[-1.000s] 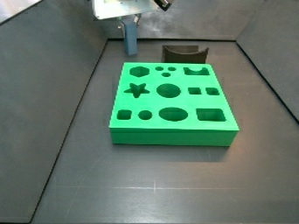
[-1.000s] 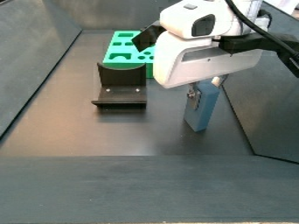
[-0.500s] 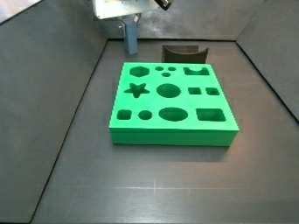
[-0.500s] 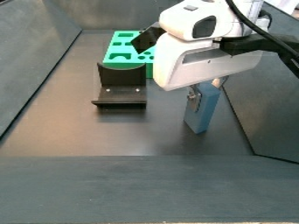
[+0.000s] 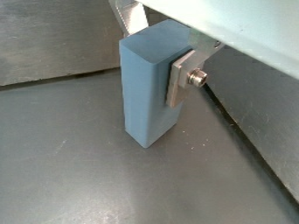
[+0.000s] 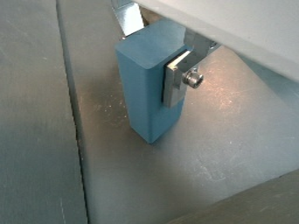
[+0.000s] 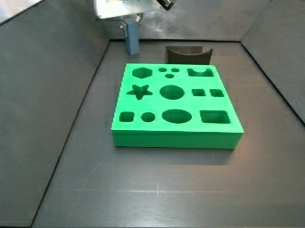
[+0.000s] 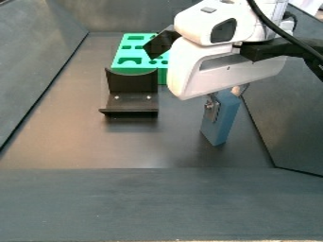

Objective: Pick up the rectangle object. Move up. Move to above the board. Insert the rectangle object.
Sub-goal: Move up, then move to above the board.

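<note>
The rectangle object (image 5: pixel 146 87) is a slim light-blue block standing upright, its lower end on the dark floor. It shows in both wrist views (image 6: pixel 145 87) and in both side views (image 7: pixel 132 39) (image 8: pixel 220 124). My gripper (image 5: pixel 158 54) is shut on its upper part, and one silver finger plate (image 5: pixel 181 79) lies flat against its side (image 6: pixel 177 80). In a side view the gripper (image 7: pixel 131 23) is behind the far left corner of the green board (image 7: pixel 176 100). The board also shows far back in a side view (image 8: pixel 131 53).
The dark fixture (image 7: pixel 188 55) stands on the floor just behind the board, to the right of the block; it also shows in a side view (image 8: pixel 130 95). Grey walls close in the floor on both sides and at the back.
</note>
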